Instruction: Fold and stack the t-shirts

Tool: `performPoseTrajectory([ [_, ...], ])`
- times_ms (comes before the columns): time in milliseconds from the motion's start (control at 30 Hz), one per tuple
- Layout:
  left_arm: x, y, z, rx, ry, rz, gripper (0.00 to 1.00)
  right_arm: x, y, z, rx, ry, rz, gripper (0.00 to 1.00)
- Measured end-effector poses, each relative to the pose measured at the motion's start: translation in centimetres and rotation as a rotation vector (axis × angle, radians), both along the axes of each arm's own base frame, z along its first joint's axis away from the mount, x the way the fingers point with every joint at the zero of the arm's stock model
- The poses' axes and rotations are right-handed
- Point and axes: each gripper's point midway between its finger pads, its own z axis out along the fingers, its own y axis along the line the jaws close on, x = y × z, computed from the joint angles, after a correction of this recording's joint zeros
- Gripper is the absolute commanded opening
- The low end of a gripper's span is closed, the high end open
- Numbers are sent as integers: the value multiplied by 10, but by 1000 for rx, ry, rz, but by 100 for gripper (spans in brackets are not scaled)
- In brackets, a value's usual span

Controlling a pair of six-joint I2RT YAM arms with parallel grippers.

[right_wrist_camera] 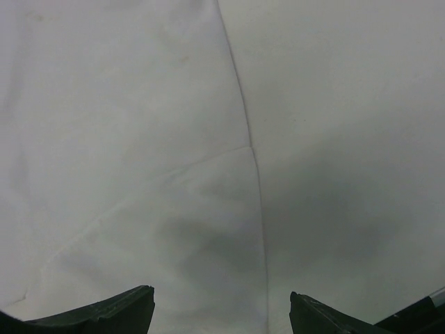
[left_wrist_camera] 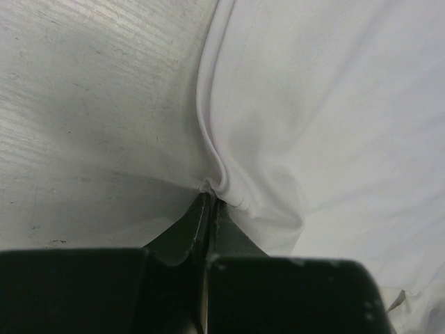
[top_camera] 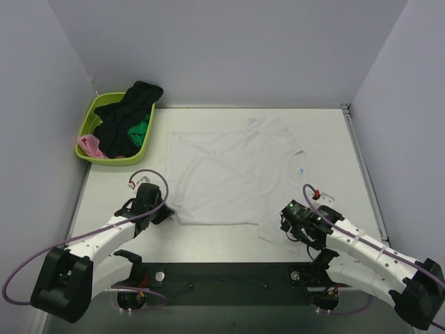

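A large white t-shirt (top_camera: 233, 174) lies spread flat on the table, collar toward the right. My left gripper (top_camera: 165, 206) is shut on the shirt's near-left hem corner; in the left wrist view the cloth (left_wrist_camera: 292, 125) bunches at the closed fingertips (left_wrist_camera: 208, 196). My right gripper (top_camera: 286, 224) is open, low over the shirt's near-right sleeve; the right wrist view shows the white cloth (right_wrist_camera: 160, 160) with a seam between the spread fingers (right_wrist_camera: 104, 313). Black (top_camera: 128, 115), green (top_camera: 142, 131) and pink (top_camera: 89, 146) t-shirts lie heaped in the basket.
A lime green plastic basket (top_camera: 88, 124) stands at the far left by the left wall. Grey walls enclose the table on three sides. A black base bar (top_camera: 229, 275) runs along the near edge between the arms.
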Motion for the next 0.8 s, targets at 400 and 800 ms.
performPoseTrajectory([
  [400, 0, 6, 0, 2, 4, 14, 0, -18, 9, -25, 63, 78, 26, 66],
  [800, 0, 6, 0, 1, 7, 12, 0, -34, 11, -38, 115, 110, 2, 42],
])
